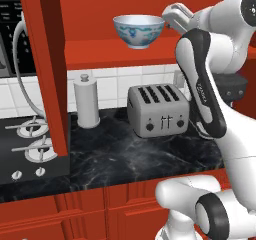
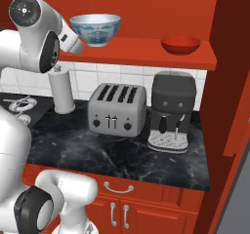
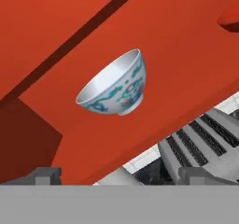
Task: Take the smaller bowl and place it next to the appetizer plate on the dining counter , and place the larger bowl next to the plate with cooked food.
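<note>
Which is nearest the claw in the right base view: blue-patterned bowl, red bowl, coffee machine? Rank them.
1. Blue-patterned bowl: on the shelf, just right of the open claw.
2. Red bowl: same shelf, far right.
3. Coffee machine: down on the counter, right of the toaster.

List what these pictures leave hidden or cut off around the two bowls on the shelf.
- Claw: in the hand view just its tips show, standing wide open; in both base views it can be seen.
- Smaller bowl: cut off by the hand view's right edge; the arm blocks it in the left base view.
- Larger bowl: its foot is visible in the base views; contents can't be seen there.
</note>
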